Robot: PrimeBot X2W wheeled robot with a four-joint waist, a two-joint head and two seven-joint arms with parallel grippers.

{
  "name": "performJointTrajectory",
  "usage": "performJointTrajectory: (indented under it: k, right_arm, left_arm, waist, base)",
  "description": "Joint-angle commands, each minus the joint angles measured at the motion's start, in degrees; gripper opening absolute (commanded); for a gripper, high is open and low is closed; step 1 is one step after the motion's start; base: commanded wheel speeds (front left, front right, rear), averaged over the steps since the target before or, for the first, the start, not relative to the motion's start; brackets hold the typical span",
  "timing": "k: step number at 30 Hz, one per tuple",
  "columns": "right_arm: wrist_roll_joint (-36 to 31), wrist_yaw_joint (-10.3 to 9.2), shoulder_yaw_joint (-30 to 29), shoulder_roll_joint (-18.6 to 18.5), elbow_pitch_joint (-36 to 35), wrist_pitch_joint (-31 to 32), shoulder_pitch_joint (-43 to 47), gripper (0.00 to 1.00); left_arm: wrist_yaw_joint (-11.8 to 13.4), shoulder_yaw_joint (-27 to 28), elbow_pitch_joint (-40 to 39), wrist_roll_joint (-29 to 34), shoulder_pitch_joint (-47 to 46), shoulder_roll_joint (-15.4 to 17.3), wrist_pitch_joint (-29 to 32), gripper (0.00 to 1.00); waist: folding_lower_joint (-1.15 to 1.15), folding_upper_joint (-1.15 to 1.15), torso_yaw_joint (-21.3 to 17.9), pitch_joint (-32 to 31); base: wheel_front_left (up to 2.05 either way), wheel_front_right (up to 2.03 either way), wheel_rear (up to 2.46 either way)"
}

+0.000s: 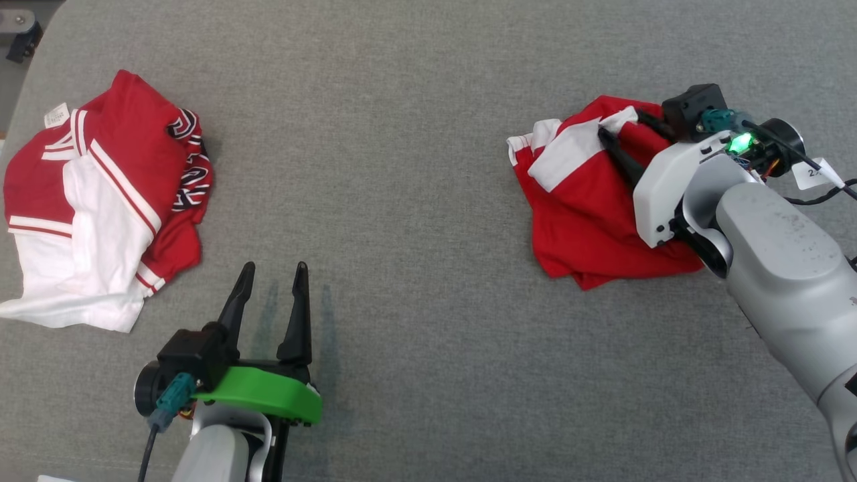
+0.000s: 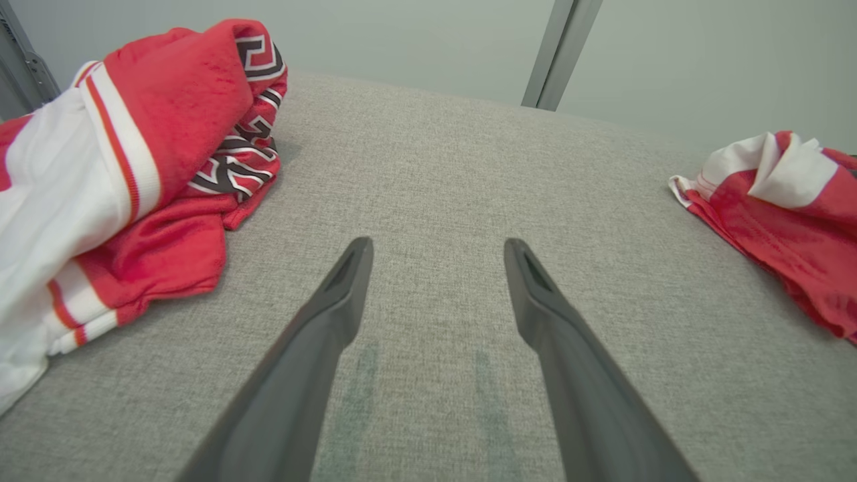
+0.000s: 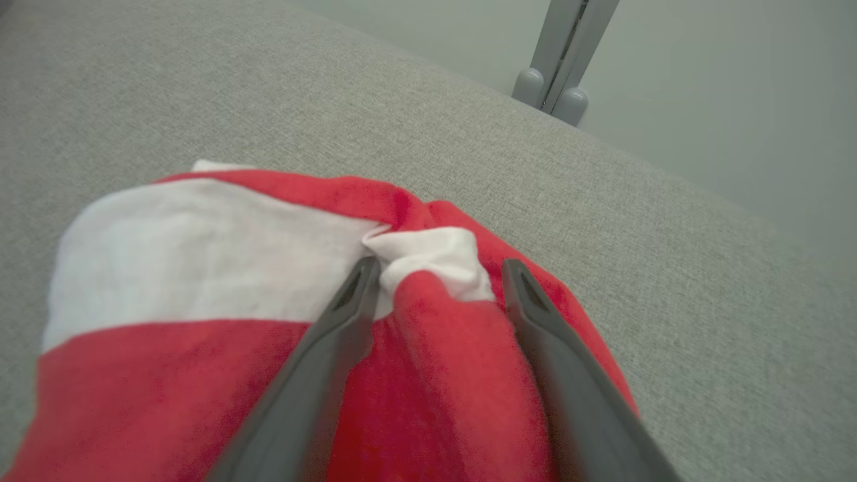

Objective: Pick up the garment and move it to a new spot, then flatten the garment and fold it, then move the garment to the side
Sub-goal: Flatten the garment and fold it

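Right claw (image 3: 438, 268) spread astride a fold of the garment (image 1: 582, 221), its right edge behind the forearm (image 1: 776, 248); left claw (image 2: 438, 248) spread.

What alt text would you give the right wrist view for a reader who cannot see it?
The right pincer straddles a raised fold of a crumpled red and white garment, its two dark fingers apart and not yet clamped. The garment lies on a grey fabric surface, with a pale wall and a metal post behind.
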Motion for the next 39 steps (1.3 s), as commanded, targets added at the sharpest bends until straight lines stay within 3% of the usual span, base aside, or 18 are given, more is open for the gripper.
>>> performJointTrajectory:
  k: [1, 6, 9, 15, 20, 23, 27, 32, 34, 36, 38, 39]
  right_arm:
    - [1.3, -0.05, 1.31, -0.81, -0.54, 0.21, -1.02, 0.0]
    - [4.17, -0.05, 4.55, -2.64, -2.0, -3.74, -2.97, 0.0]
    - [4.44, -0.05, 5.28, -1.91, -2.99, -7.88, -5.0, 0.0]
    - [2.54, -0.05, 5.34, 3.84, -7.51, -11.51, -10.76, 0.0]
    - [-1.77, -0.05, 1.15, 9.58, -14.2, -11.78, -14.31, 0.0]
    - [-4.54, -0.05, -1.49, 10.52, -17.01, -11.8, -13.68, 0.0]
    - [-7.21, -0.05, -4.63, 9.69, -18.51, -11.81, -9.35, 0.0]
    - [-9.02, -0.05, -10.03, 5.71, -20.05, -11.81, 1.61, 0.0]
    - [-9.69, -0.05, -12.95, 3.83, -19.81, -11.82, 7.24, 0.11]
    - [-10.43, -0.05, -15.88, 2.54, -19.21, -11.82, 12.81, 0.36]
    - [-11.58, -0.05, -18.6, 1.81, -18.22, -11.83, 18.06, 0.5]
    - [-11.97, -0.05, -20.2, 1.76, -17.59, -11.83, 20.7, 0.88]
  left_arm:
    - [-0.13, 0.14, -0.2, -0.31, -1.24, 0.12, -0.05, 1.0]
    - [-0.13, -0.18, -0.28, -0.55, -1.5, 0.12, -0.05, 1.0]
    - [-0.13, -0.32, -0.17, -0.63, -1.21, 0.12, -0.05, 1.0]
    - [-0.13, 0.09, 0.44, -0.08, 0.68, 0.12, -0.05, 1.0]
    - [-0.13, -0.03, 0.99, 0.08, 1.71, 0.12, -0.05, 1.0]
    - [-0.14, -0.05, 1.07, 0.27, 2.28, 0.11, -0.05, 1.0]
    - [-0.13, 0.5, 0.96, 0.74, 3.16, 0.11, -0.05, 1.0]
    - [-0.13, 1.13, 0.51, 0.92, 3.77, 0.12, -0.05, 1.0]
    - [-0.13, 0.99, 0.45, 0.95, 3.67, 0.11, -0.05, 1.0]
    - [-0.13, 0.56, 0.44, 1.03, 3.39, 0.11, -0.05, 1.0]
    - [-0.13, 0.28, 0.46, 1.09, 3.04, 0.13, -0.05, 1.0]
    - [-0.13, 0.06, 0.53, 1.16, 2.81, 0.13, -0.04, 1.0]
  waist:
    - [0.0, 0.0, -0.05, 0.16]
    - [0.0, 0.0, 0.02, 0.0]
    - [0.0, 0.0, 0.17, -0.91]
    - [0.0, 0.0, 0.2, -3.88]
    - [0.0, 0.0, 0.72, -6.56]
    - [0.0, 0.0, 0.83, -7.66]
    - [0.0, 0.0, 0.26, -8.59]
    - [0.0, 0.0, -1.6, -8.67]
    - [0.0, 0.0, -2.38, -8.54]
    - [0.0, 0.0, -3.08, -8.38]
    - [0.0, 0.0, -3.81, -8.26]
    - [0.0, 0.0, -4.18, -8.2]
  base:
    - [0.0, 0.0, 0.0]
    - [0.0, 0.0, 0.0]
    - [0.0, 0.0, 0.0]
    - [0.0, 0.0, 0.0]
    - [0.0, 0.0, 0.0]
    - [0.0, 0.0, 0.0]
    - [0.0, 0.0, 0.0]
    - [0.0, 0.0, 0.0]
    - [0.0, 0.0, 0.0]
    - [0.0, 0.0, 0.0]
    - [0.0, 0.0, 0.0]
    - [0.0, 0.0, 0.0]
